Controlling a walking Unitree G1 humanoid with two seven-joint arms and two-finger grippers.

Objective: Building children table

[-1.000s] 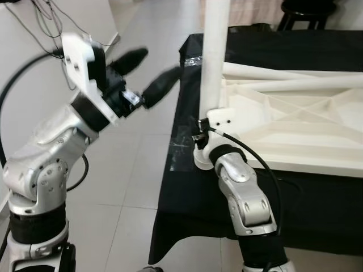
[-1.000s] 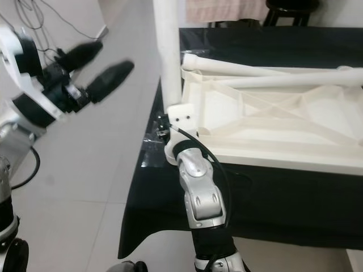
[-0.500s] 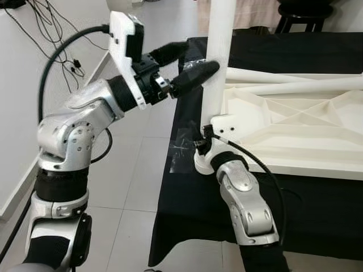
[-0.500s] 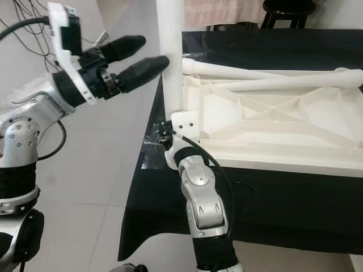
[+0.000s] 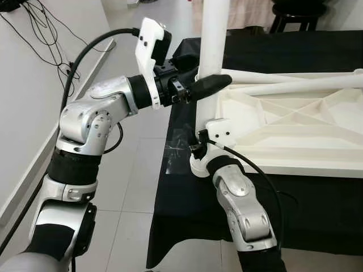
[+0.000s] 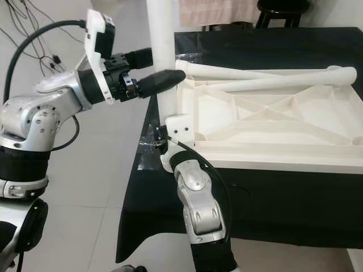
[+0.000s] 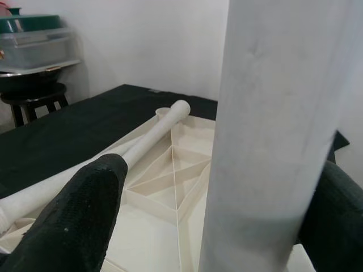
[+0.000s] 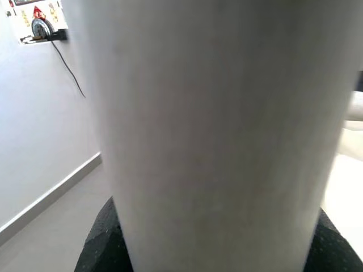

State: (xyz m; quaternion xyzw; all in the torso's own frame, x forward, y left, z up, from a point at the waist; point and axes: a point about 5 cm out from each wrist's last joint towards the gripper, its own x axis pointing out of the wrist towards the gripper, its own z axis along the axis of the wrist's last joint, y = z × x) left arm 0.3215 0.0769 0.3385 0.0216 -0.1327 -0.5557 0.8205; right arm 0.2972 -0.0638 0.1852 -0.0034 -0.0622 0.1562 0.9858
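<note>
White plastic leg (image 5: 214, 51) stands upright at the near left corner of the upturned tabletop (image 5: 295, 130), which lies on a black-draped table (image 5: 317, 198). The right gripper (image 5: 199, 148) is clamped round the leg's base. The left gripper (image 5: 195, 76), fingers spread, straddles it higher up without squeezing. To seat it well, I'd close the left fingers, keep the leg plumb, then twist or press straight down.

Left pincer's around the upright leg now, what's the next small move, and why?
Probably close the left pincer on the upright leg: its fingers straddle the leg with gaps visible, while the right pincer holds the leg's base at the tabletop corner.
</note>
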